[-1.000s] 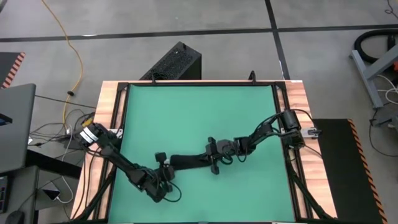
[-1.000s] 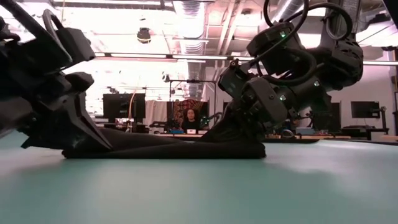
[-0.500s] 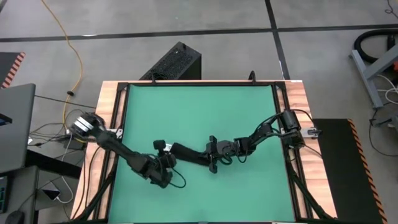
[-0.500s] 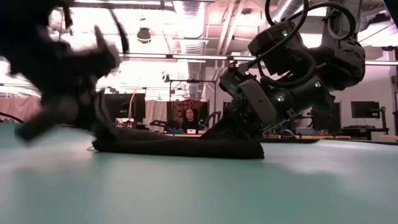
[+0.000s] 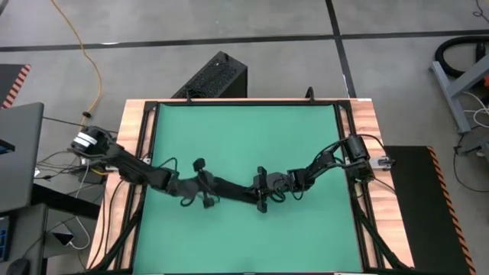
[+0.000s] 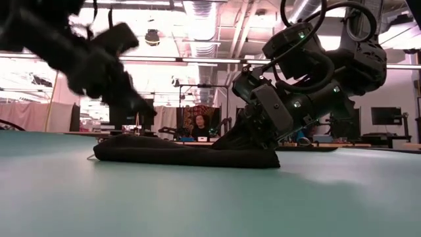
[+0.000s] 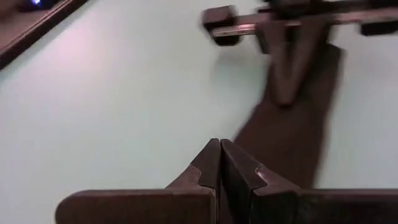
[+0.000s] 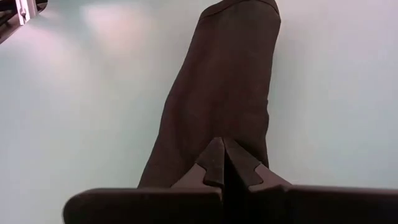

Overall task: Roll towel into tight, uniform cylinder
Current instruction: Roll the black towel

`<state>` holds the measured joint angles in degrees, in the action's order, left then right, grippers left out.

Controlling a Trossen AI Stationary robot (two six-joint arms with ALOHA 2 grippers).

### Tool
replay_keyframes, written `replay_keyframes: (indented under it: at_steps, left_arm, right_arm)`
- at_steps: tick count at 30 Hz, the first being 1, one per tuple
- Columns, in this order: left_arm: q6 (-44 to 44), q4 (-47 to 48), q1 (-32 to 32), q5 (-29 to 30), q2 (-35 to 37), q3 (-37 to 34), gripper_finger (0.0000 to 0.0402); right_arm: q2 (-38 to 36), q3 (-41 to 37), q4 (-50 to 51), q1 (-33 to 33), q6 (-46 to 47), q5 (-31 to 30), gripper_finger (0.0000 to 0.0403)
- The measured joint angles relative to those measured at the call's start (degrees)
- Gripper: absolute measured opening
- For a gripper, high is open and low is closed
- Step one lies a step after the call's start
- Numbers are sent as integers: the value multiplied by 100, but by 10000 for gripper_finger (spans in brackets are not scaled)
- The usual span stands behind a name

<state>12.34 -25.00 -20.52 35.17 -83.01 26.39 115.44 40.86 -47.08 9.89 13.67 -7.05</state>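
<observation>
Towel point(image 5: 233, 189): your long black roll, frame centre; no legible label. Right pincer point(image 5: 260, 191) clamps its end; left pincer point(image 5: 205, 186) closed, empty.

Left gripper point(image 7: 220, 163) with its two dark fingers point(image 7: 206, 167) pressed together, nothing between them. Just past the fingertips lies the towel point(image 7: 292, 127), a long dark strip on the green mat point(image 7: 112, 106), running away from the gripper. At the towel's far end the right gripper point(image 7: 287, 93) points down onto the cloth, touching it. A dark frame edge point(image 7: 31, 28) borders the mat, well apart from the towel.
</observation>
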Motion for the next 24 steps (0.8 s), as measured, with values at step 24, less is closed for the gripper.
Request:
replay_keyframes:
  at_steps: [24]
  left_arm:
    - [990, -2044, -23, -443, -1818, -708, 0]
  right_arm:
    - [-254, 38, 211, 10, 27, -35, 22]
